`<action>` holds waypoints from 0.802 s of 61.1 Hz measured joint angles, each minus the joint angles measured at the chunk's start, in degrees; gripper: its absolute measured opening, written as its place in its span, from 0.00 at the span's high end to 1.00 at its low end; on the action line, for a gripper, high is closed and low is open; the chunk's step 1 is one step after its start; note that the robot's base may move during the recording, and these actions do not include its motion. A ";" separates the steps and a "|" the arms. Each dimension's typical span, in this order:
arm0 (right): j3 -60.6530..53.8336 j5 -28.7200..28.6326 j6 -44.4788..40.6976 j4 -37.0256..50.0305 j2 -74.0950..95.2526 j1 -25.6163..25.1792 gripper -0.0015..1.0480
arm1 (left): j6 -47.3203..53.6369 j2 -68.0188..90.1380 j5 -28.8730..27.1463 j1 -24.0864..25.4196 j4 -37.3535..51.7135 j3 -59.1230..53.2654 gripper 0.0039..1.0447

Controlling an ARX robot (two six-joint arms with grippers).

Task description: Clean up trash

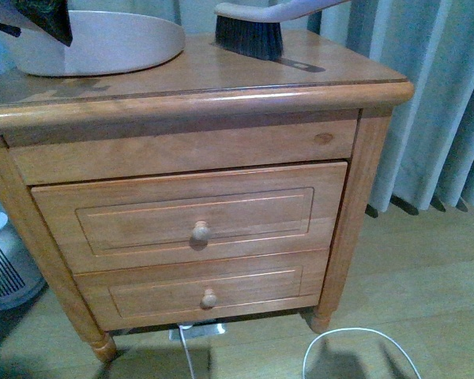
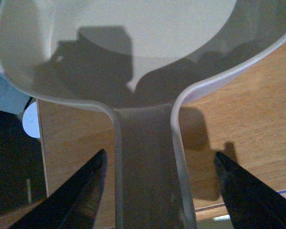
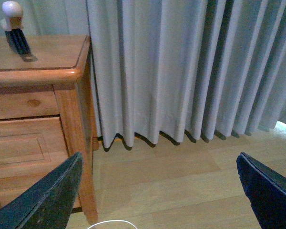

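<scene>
A: Where's the trash? Can't spot it in any view.
B: Nor me. The left gripper [image 2: 159,153] gapes wide astride the dustpan [image 2: 148,28] handle on the nightstand [image 2: 248,119]; the right gripper [image 3: 159,155], spread too, hangs over floor [image 3: 181,191] by the curtain [image 3: 181,67].

— Seeing what at twelve o'clock from the right gripper [image 3: 158,157]?
— Facing a pale pleated curtain [image 3: 181,71], hanging down to a wooden floor [image 3: 190,186]. Holding the jaws wide apart, with only floor showing between them.
— And toward ten o'clock?
— Catching a wooden nightstand [image 3: 38,76], standing just beside the curtain. Spotting a brush [image 3: 15,33], white-handled and dark-bristled, standing on its top.
— Closer in, around eleven?
— Glimpsing a thin white cable [image 3: 112,223], looping on the floor near the nightstand's leg.
</scene>
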 joint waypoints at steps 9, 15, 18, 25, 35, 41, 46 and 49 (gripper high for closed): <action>0.00 0.00 0.00 0.00 0.00 0.00 0.07 | 0.33 0.02 -0.81 0.00 0.35 -0.81 0.68; 0.00 0.00 0.00 0.00 0.00 0.00 0.07 | 0.74 0.04 -0.90 0.04 0.57 -0.81 0.74; 0.00 0.00 0.00 0.00 0.00 0.00 0.07 | 0.98 0.07 -0.90 0.04 0.74 -0.87 0.75; 0.00 0.00 0.00 0.00 0.00 0.00 0.07 | 1.97 0.04 -1.77 0.09 2.14 -1.70 0.75; 0.00 0.00 -0.02 0.00 0.00 0.00 0.07 | 5.18 -1.79 -4.17 0.77 5.99 -5.16 0.75; 0.00 0.00 -0.02 0.00 0.00 0.00 0.07 | 8.04 -5.77 -5.75 1.25 8.83 -9.22 0.75; 0.00 0.00 0.00 0.00 0.00 0.00 0.07 | 9.81 -9.84 -5.77 1.51 10.38 -12.15 0.75; 0.00 0.00 0.00 0.00 0.00 0.00 0.07 | 10.21 -12.59 -5.33 1.60 10.51 -13.57 0.75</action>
